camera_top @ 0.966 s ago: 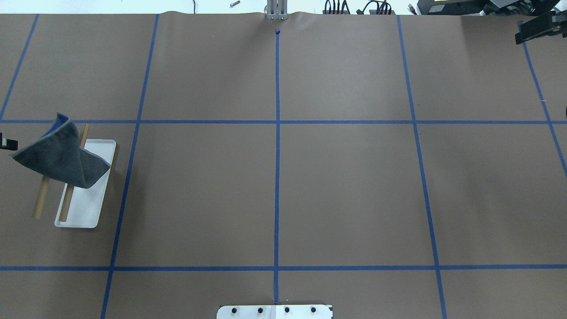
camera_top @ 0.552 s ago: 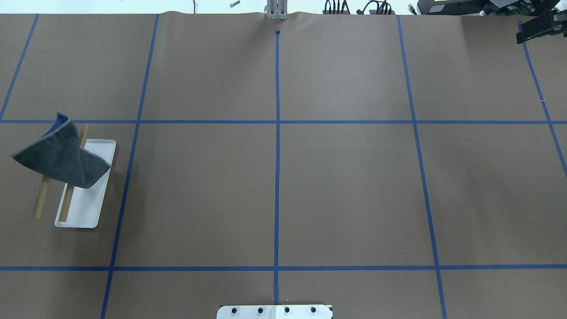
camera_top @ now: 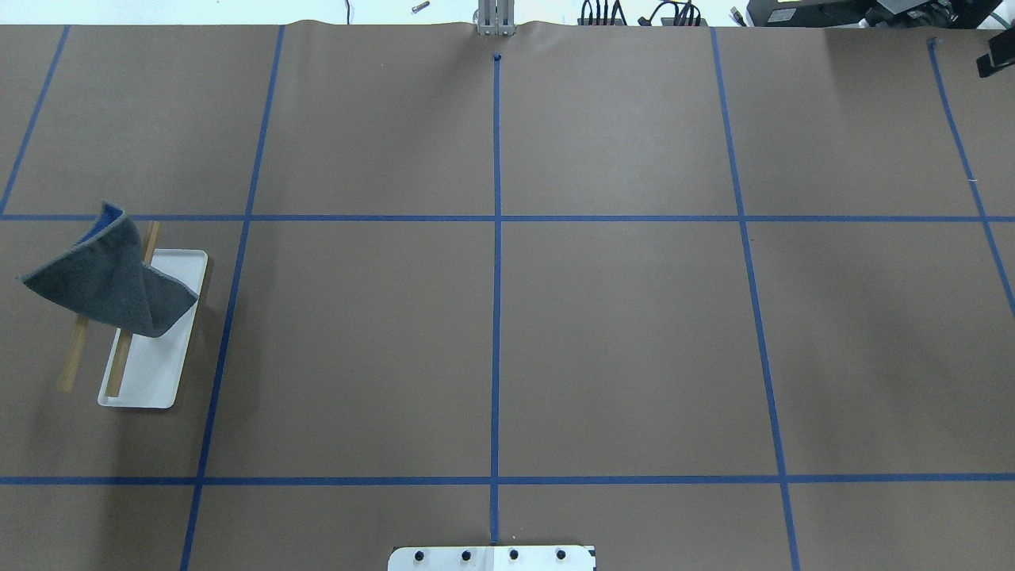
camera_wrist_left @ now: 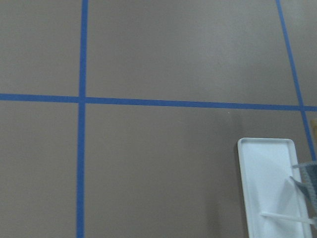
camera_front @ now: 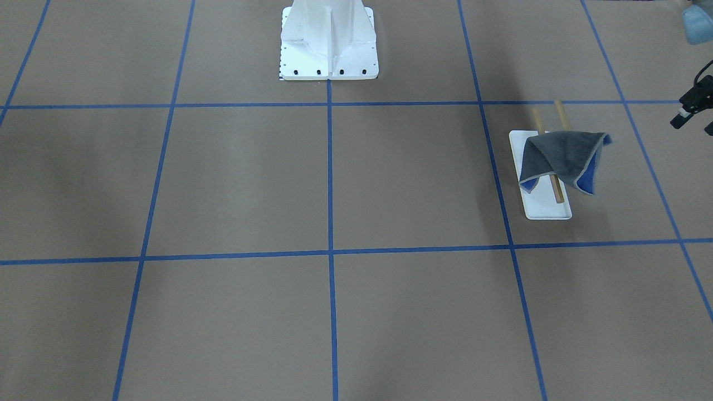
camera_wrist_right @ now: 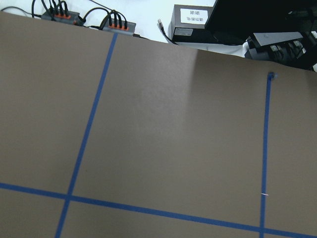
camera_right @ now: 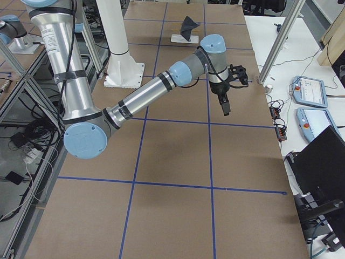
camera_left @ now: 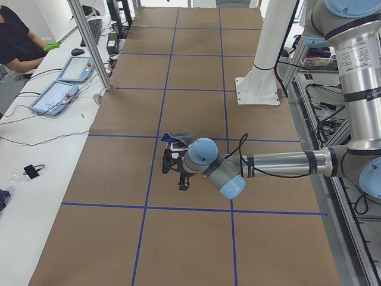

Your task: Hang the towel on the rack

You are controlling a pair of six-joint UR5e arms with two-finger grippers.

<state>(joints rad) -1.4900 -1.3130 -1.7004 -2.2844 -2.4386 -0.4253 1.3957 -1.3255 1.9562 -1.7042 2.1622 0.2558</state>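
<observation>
The dark grey towel (camera_top: 111, 281) hangs folded over the rack's two tan wooden rods (camera_top: 74, 361), with its blue reverse showing at one corner. The rack's white base (camera_top: 162, 365) stands at the table's left. In the front-facing view the towel (camera_front: 560, 156) covers the rack (camera_front: 548, 209). My left gripper (camera_front: 693, 125) is off to the side of the rack, apart from the towel, with its jaws apart and empty. My right gripper (camera_top: 997, 63) is a dark sliver at the far right corner; I cannot tell its state. The left wrist view shows the base (camera_wrist_left: 270, 188).
The large white bolted pedestal (camera_front: 328, 39) stands at the robot's side of the table. Blue tape lines divide the brown table top (camera_top: 618, 341). Cables and boxes (camera_top: 634, 12) lie past the far edge. An operator and tablets (camera_left: 62, 83) are beside the table.
The left gripper's tip has left the overhead view's left edge, away from the towel. The right gripper has drawn further out at the top right corner. The towel has stayed on the rack.
</observation>
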